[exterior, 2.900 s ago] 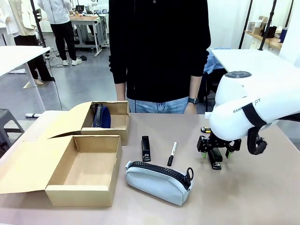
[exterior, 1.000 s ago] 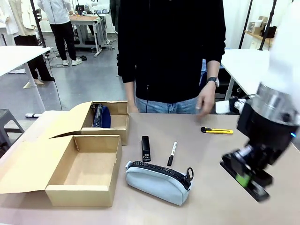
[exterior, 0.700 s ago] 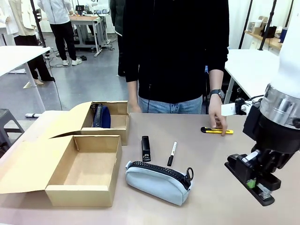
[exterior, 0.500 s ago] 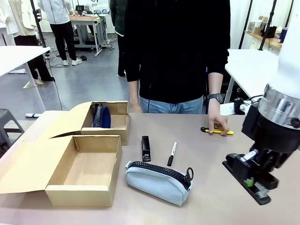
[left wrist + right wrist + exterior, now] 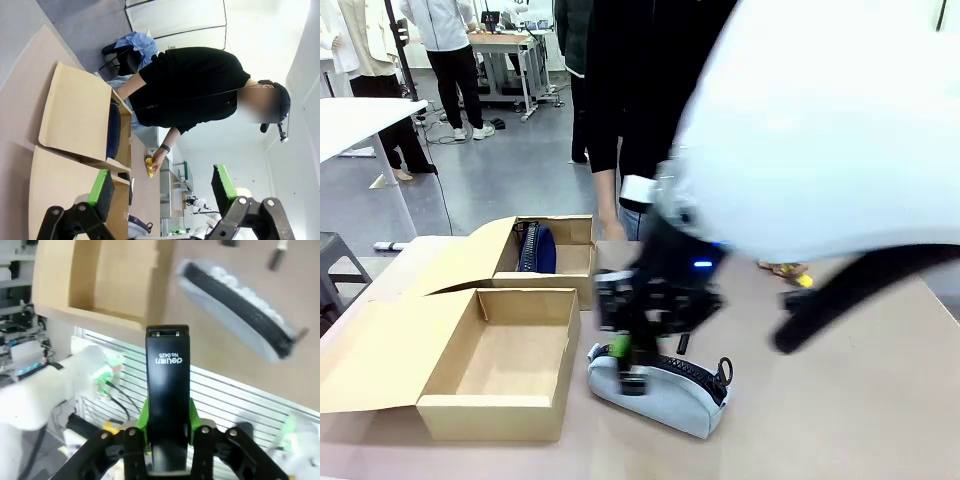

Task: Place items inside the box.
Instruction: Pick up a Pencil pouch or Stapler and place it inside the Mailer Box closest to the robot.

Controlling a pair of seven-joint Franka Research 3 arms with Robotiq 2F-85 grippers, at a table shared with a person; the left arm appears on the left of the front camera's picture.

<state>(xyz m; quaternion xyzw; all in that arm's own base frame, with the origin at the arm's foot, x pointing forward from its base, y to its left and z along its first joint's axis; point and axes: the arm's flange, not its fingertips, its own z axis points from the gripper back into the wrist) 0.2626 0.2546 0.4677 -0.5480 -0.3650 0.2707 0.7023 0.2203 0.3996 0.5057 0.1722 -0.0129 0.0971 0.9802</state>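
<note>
My right gripper point(image 5: 168, 422) is shut on a black stapler point(image 5: 168, 380), green pads pressed to its sides. In the front view that gripper point(image 5: 638, 340) is a blur above the left end of the grey zipped pouch point(image 5: 665, 392), just right of the near open box point(image 5: 500, 412). The pouch point(image 5: 235, 295) and the box point(image 5: 115, 280) lie above the stapler in the right wrist view. A dark blue pouch point(image 5: 535, 248) stands in the far box point(image 5: 575, 262). My left gripper point(image 5: 162, 195) hangs open, holding nothing. The person's hand point(image 5: 159, 157) holds a small yellow tool point(image 5: 149, 167).
The bulky white right arm point(image 5: 820, 140) reaches across the middle of the table and hides much of it. The near box's flap point(image 5: 365, 345) lies open to the left. The marker pen point(image 5: 277, 255) rests beyond the grey pouch. The person stands at the far edge.
My right arm swung fast from the table's right side to the left with the stapler, ending over the grey pouch. The person's hand settled on the yellow tool.
</note>
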